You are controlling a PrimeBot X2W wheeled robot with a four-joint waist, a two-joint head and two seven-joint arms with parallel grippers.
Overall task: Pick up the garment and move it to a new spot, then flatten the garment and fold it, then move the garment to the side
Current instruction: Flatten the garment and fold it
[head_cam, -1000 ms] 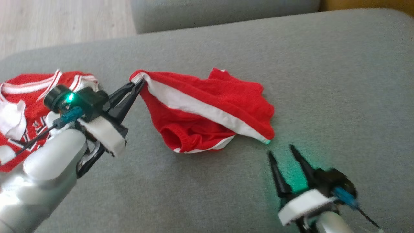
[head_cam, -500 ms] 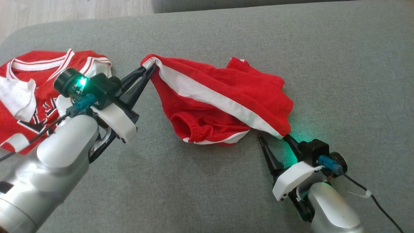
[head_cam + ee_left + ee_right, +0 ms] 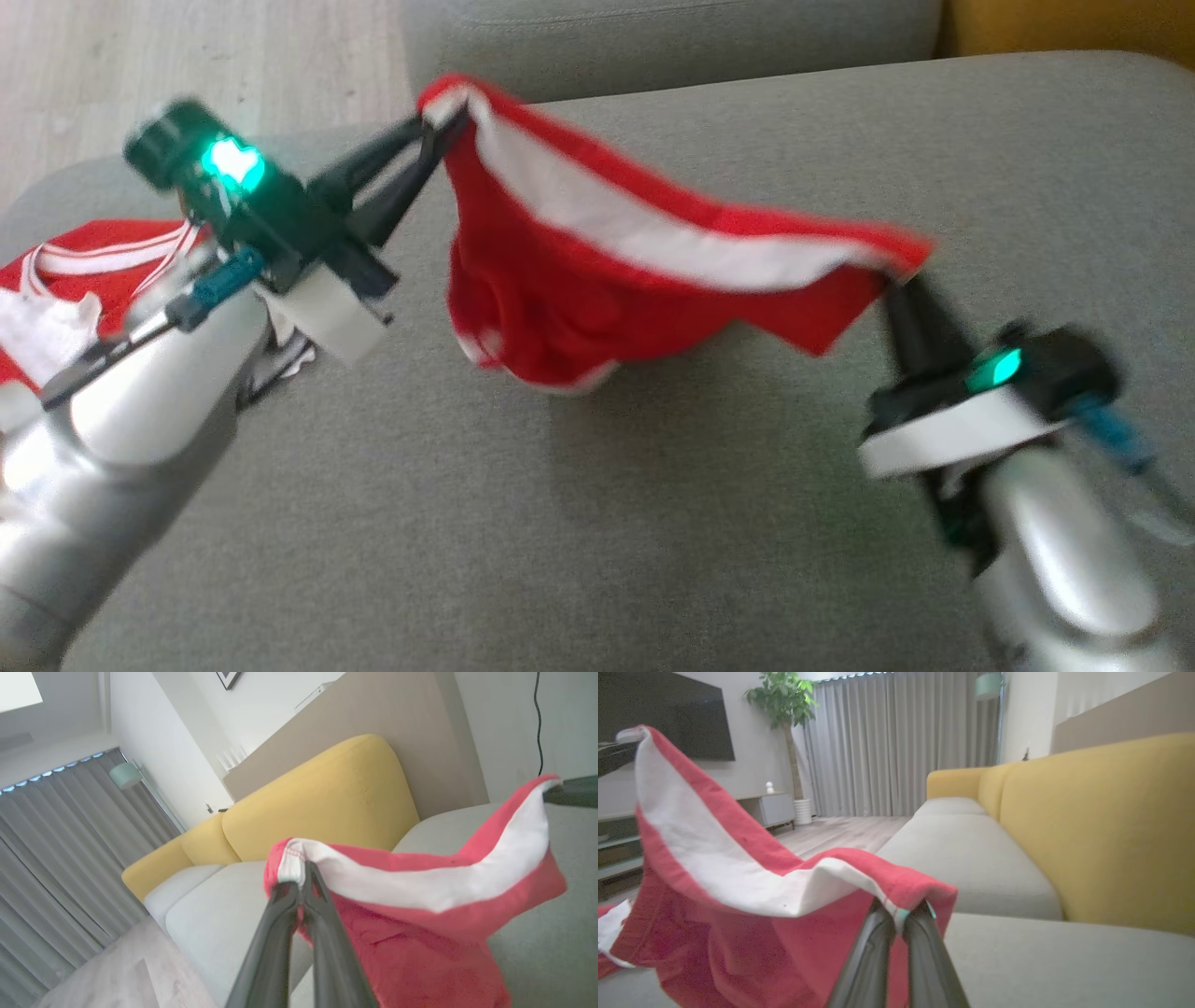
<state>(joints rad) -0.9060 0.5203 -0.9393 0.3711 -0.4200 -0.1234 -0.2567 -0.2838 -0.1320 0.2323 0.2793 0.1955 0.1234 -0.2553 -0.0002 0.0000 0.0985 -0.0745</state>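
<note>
The garment (image 3: 597, 280) is a pair of red shorts with a white side stripe, hanging above the grey sofa cushion (image 3: 597, 523) between both grippers. My left gripper (image 3: 439, 117) is shut on its upper left corner; the left wrist view has those fingertips pinching the white hem of the garment (image 3: 420, 905). My right gripper (image 3: 901, 280) is shut on the right corner, and in the right wrist view its fingertips clamp the red edge of the garment (image 3: 738, 896). The middle of the cloth sags toward the cushion.
A second red and white jersey (image 3: 84, 271) lies on the cushion at the far left, partly behind my left arm. Wooden floor (image 3: 187, 65) lies beyond the cushion's far left edge. A yellow sofa back (image 3: 1101, 821) rises at the right.
My right gripper has closed on the garment's right corner. Both grippers have lifted, raising the garment off the cushion and stretching it between them. The head camera has also shifted.
</note>
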